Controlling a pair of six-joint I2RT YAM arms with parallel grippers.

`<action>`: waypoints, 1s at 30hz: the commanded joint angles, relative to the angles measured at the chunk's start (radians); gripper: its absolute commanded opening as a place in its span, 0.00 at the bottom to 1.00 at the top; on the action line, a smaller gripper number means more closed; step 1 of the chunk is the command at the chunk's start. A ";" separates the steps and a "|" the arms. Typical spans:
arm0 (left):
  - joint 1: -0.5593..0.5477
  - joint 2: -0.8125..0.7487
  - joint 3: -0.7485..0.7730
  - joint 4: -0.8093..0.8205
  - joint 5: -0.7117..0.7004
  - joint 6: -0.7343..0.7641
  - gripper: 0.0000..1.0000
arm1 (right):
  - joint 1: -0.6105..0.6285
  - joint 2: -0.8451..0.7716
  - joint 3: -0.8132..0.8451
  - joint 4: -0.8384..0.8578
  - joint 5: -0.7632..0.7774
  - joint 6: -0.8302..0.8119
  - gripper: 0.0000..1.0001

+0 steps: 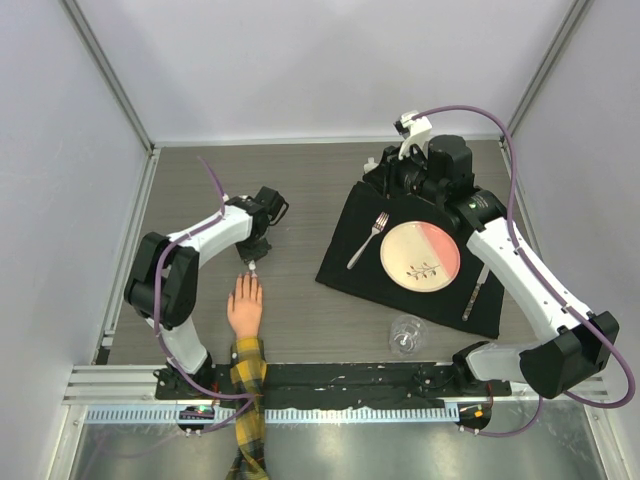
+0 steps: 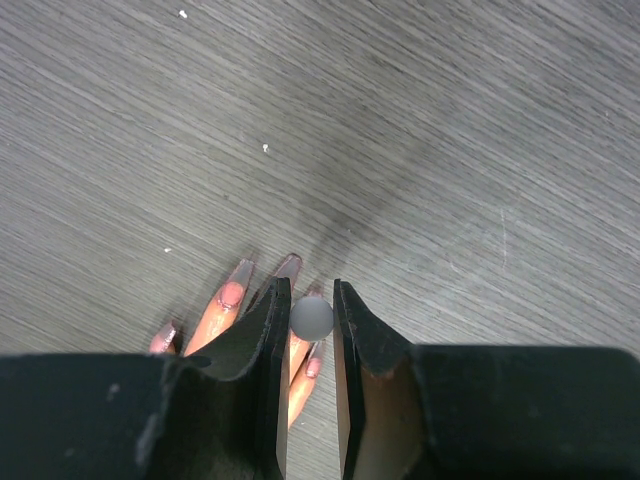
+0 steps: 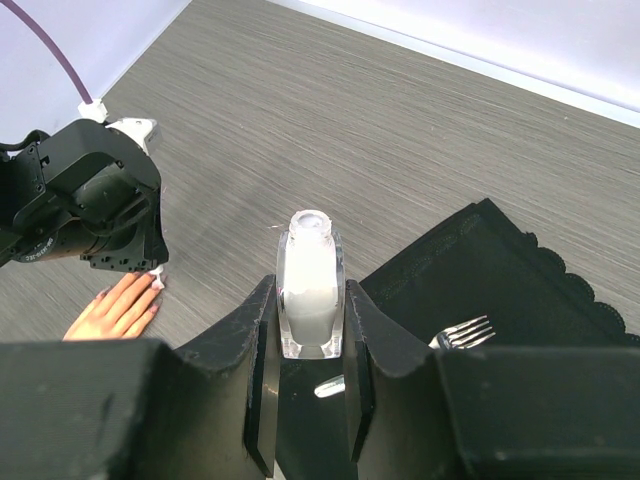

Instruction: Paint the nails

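The peach fake hand (image 1: 245,305) lies palm down near the front, its yellow-and-black plaid sleeve (image 1: 249,385) running off the table edge. My left gripper (image 1: 253,258) hovers just over the fingertips, shut on the polish brush, whose grey round cap end (image 2: 311,317) shows between the jaws (image 2: 311,292). Long pale pink nails (image 2: 232,290) show below the brush. My right gripper (image 3: 310,300) is shut on an open bottle of white nail polish (image 3: 311,270), held upright over the black placemat's far left corner (image 1: 390,172).
A black placemat (image 1: 350,260) on the right carries a pink-and-cream plate (image 1: 420,252), a fork (image 1: 368,240) and a knife (image 1: 475,290). A clear glass (image 1: 405,333) stands at its front edge. Grey walls enclose the table.
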 commanded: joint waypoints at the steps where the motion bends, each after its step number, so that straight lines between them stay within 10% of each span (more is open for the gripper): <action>1: 0.008 0.006 0.035 0.014 -0.025 0.002 0.00 | -0.004 -0.012 0.033 0.058 0.001 -0.013 0.00; 30: 0.034 0.042 0.067 0.031 -0.014 0.026 0.00 | -0.004 0.013 0.056 0.050 0.015 -0.030 0.00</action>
